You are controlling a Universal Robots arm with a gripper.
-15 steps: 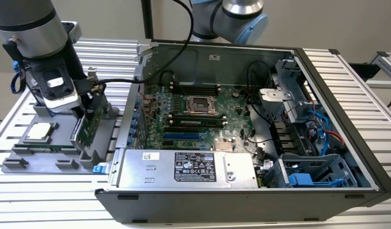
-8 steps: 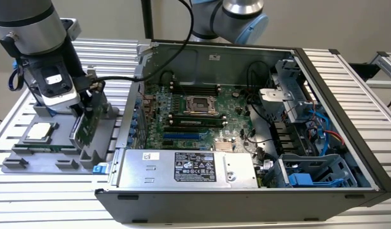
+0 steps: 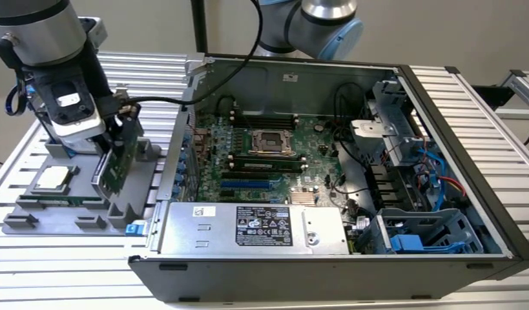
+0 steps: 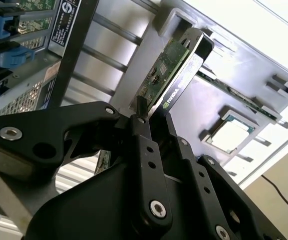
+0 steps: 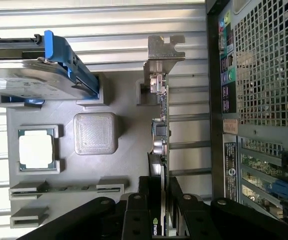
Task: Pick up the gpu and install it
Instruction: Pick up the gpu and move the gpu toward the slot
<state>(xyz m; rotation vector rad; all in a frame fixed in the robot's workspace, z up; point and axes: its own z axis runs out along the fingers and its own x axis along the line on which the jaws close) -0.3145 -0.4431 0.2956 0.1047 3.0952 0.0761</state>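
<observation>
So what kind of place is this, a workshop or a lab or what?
Probably a robotics lab bench for computer assembly: an open computer case sits on a slatted metal table, a grey parts tray lies beside it, and the arm's gripper grips the gpu at that tray.

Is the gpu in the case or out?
Out: the gpu stands on edge at the gray tray beside the case, with the gripper shut on it.
</observation>
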